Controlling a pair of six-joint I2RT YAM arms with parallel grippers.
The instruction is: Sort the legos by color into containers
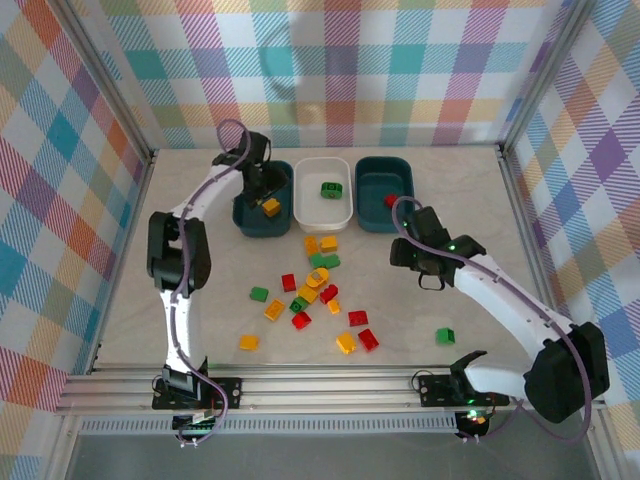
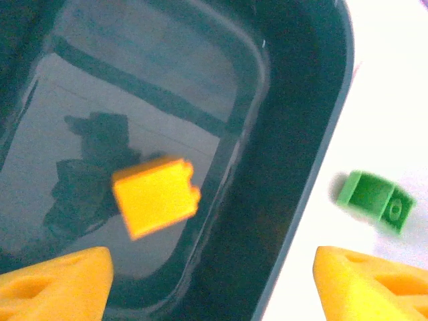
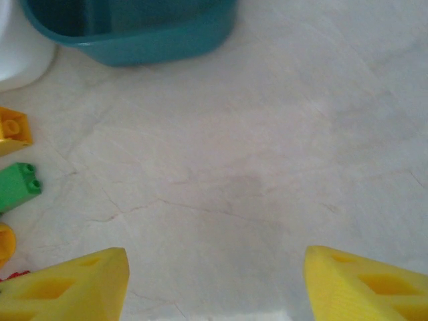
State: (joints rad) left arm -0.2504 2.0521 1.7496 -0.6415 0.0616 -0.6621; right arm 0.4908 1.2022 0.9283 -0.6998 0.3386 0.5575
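Hovering over the left teal tub [image 1: 250, 226], the left tool [image 2: 210, 266] stands released, its fingers [image 2: 53, 284] spread with nothing between them. A yellow brick [image 2: 155, 196] sits below it inside the tub, long side running from one finger toward the other. The right tool [image 3: 215, 257] is likewise spread and empty above a bare patch of the surface [image 3: 267, 167], just on the near side of the right teal tub [image 1: 385, 175].

The loose bricks [image 1: 318, 290] lie to that tool's left, nearer the arm bases than the tubs. A lone green brick [image 1: 444, 335] rests apart from them, closest to the right arm and likely its easiest pick.

Three tubs stand in a row, two teal flanking the white tub [image 1: 315, 212], and each holds one brick: the yellow one, a green one [image 1: 332, 189] and a red one [image 1: 390, 201]. About seventeen remain on the surface: roughly eight yellow, five red, four green.
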